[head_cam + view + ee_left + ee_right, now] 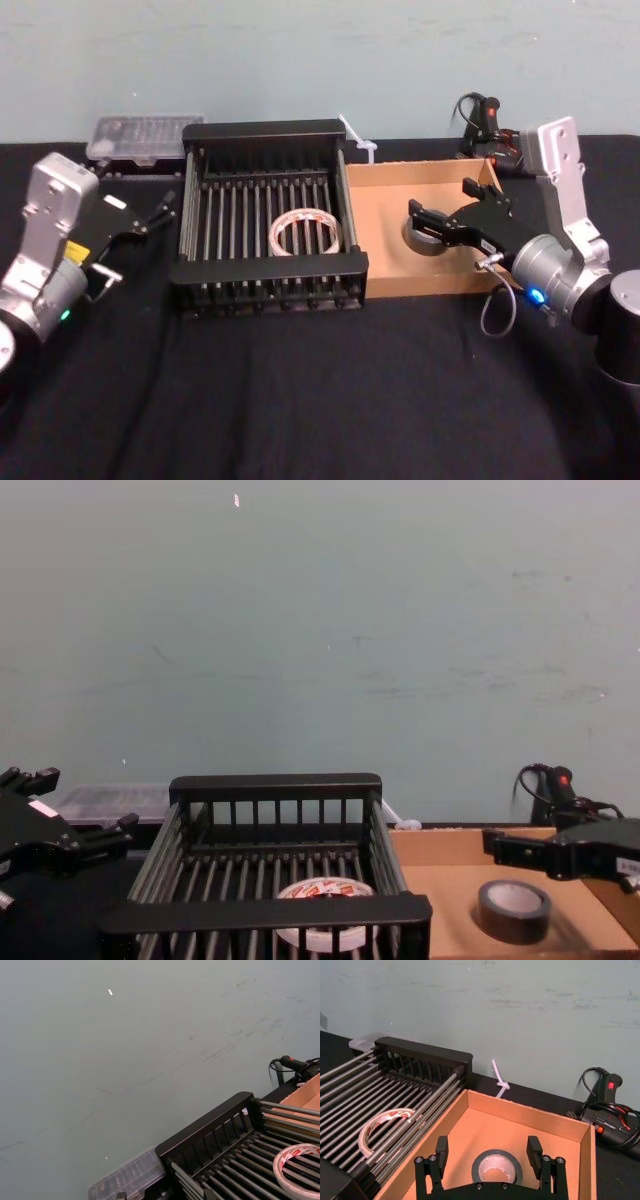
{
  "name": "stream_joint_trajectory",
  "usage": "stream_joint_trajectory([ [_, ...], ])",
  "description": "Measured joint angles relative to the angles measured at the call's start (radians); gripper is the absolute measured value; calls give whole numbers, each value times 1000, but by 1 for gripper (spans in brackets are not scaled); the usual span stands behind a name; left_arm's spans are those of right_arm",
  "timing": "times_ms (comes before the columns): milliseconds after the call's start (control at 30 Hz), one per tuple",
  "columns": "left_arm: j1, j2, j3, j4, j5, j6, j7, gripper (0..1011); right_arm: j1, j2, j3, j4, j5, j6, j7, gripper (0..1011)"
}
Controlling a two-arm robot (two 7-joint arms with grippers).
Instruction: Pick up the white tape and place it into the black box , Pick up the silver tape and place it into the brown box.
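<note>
The white tape (303,233), one wide flat ring with red-and-white print on its core, lies flat on the barred floor of the single black slatted crate (268,287), toward the side next to the cardboard tray. One roll of dark grey-silver tape (497,1167) with a pale core lies flat on the floor of the one shallow tan cardboard tray (390,176), which stands touching the crate's right side on the black-covered table (300,400).

The right pincer (428,226) reaches in over the tray from the right, its arm bent at the elbow with the forearm slanting down toward the tray. Its fingers (441,1148) are spread wide, one to each side of the silver roll and above it, gripping nothing; the chest view shows the roll resting on the cardboard with the pincer beside and above it.

The left pincer (158,212) hangs just left of the crate, pointing toward its wall, its arm folded back by the table's left edge. Its two thin fingers stand apart and hold nothing.

Behind the crate's left corner lies one clear plastic case (143,136). Behind the tray sit one black glue gun (609,1110) with its cable, and one white knotted tie (499,1083).
</note>
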Motion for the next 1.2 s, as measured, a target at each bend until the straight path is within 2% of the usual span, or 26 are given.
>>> stream_joint_trajectory([
  [300,0,0,0,0,0,0,0,1001,-45,-8,21,-44,-19,-29,-28,1002],
  [767,0,0,0,0,0,0,0,1001,-151,-46,59,-119,-71,-135,-79,1002],
  [1033,0,0,0,0,0,0,0,1001,-191,-70,70,-127,-107,-172,-103,1002],
  [1200,0,0,0,0,0,0,0,1001,-214,-80,68,-122,-149,-212,-116,1002],
])
